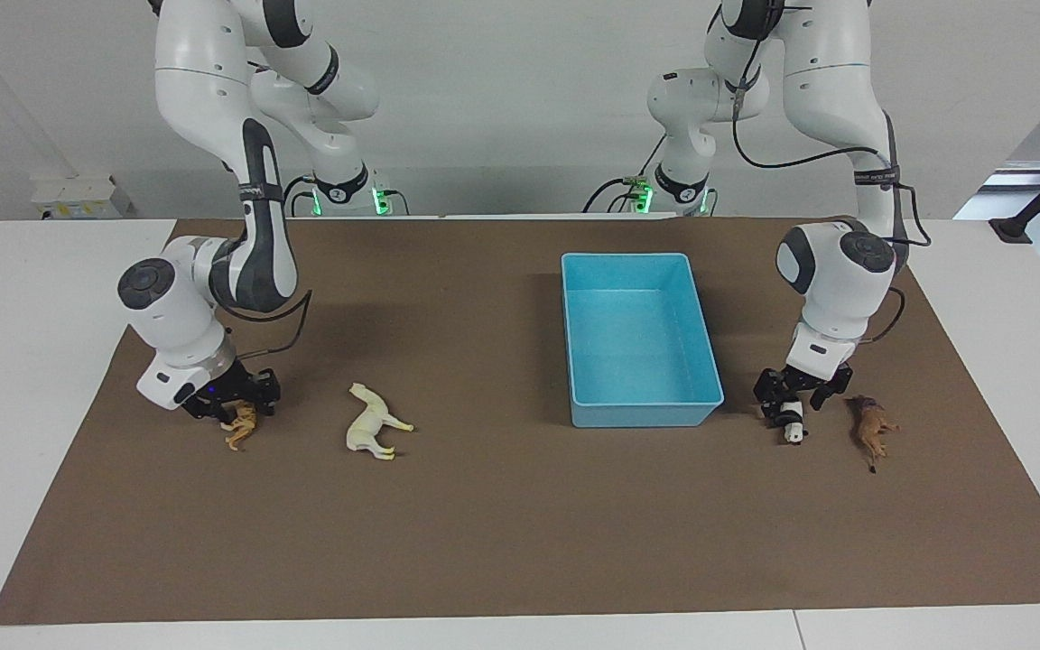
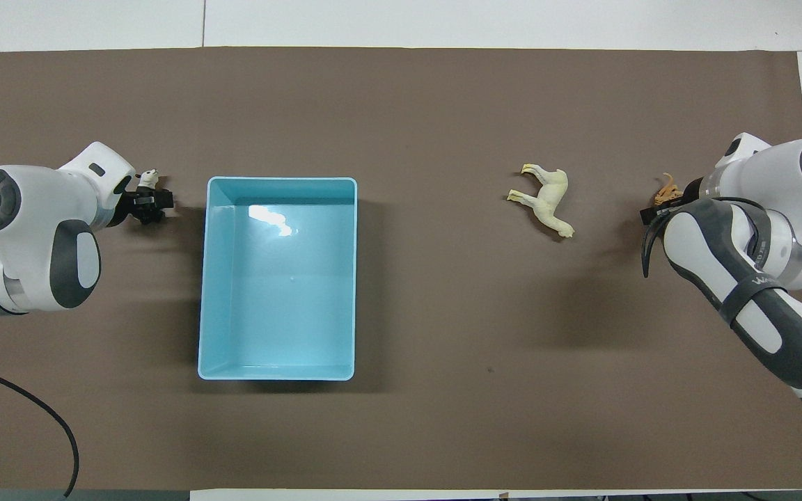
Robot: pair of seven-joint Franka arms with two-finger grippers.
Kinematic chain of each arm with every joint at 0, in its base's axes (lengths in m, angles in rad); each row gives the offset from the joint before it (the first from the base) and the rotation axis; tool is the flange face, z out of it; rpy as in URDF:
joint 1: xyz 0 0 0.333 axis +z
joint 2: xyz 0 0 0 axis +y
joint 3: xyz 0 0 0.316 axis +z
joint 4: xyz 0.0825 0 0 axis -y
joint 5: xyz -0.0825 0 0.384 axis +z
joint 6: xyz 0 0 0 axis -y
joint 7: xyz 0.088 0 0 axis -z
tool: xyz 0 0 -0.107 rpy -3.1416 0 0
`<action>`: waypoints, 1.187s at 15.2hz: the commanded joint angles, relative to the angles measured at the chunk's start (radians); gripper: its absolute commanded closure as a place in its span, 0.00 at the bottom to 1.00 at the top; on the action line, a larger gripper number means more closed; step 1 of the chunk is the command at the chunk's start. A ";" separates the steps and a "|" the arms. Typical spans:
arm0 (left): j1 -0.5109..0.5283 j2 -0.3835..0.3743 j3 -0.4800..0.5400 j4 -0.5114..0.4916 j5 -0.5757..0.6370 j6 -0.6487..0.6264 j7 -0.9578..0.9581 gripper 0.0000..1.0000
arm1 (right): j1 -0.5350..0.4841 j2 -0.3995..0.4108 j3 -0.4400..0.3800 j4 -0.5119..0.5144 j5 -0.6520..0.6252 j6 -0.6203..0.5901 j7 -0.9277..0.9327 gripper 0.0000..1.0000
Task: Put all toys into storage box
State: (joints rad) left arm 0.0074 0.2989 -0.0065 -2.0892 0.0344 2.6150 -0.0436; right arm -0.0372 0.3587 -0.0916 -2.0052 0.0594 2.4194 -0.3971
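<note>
The light-blue storage box [image 1: 642, 415] stands empty on the brown mat, toward the left arm's end; it also shows in the overhead view [image 2: 205, 278]. My left gripper [image 1: 789, 411] [image 2: 147, 203] is low at the mat beside the box, closing on the black-and-white panda [image 1: 793, 428] [image 2: 148, 179]. The brown lion [image 1: 872, 426] lies just beside it, hidden under the arm in the overhead view. My right gripper [image 1: 236, 404] [image 2: 655, 209] is low at its own end, closing on the orange tiger [image 1: 241, 426] [image 2: 665, 189]. The cream-white horse [image 1: 374, 422] [image 2: 546, 198] lies on its side between tiger and box.
The brown mat [image 1: 520, 542] covers most of the white table. Both arms' wrists hang low over the mat's two ends. Cables trail from the arms near the robots' bases.
</note>
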 commanded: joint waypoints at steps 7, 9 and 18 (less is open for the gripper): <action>0.005 -0.009 0.005 -0.009 0.022 0.013 -0.027 1.00 | -0.004 -0.041 0.003 0.055 0.019 -0.126 -0.014 1.00; 0.005 -0.023 0.002 0.047 0.022 -0.065 -0.025 1.00 | -0.001 -0.081 0.001 0.132 0.019 -0.244 0.007 1.00; -0.139 -0.113 -0.023 0.483 0.015 -0.720 -0.198 1.00 | 0.000 -0.208 0.000 0.460 0.000 -0.749 0.101 1.00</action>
State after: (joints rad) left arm -0.0786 0.2256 -0.0278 -1.6141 0.0347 1.9619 -0.1651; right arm -0.0368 0.1391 -0.0923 -1.6126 0.0605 1.7432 -0.3243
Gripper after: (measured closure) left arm 0.621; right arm 0.670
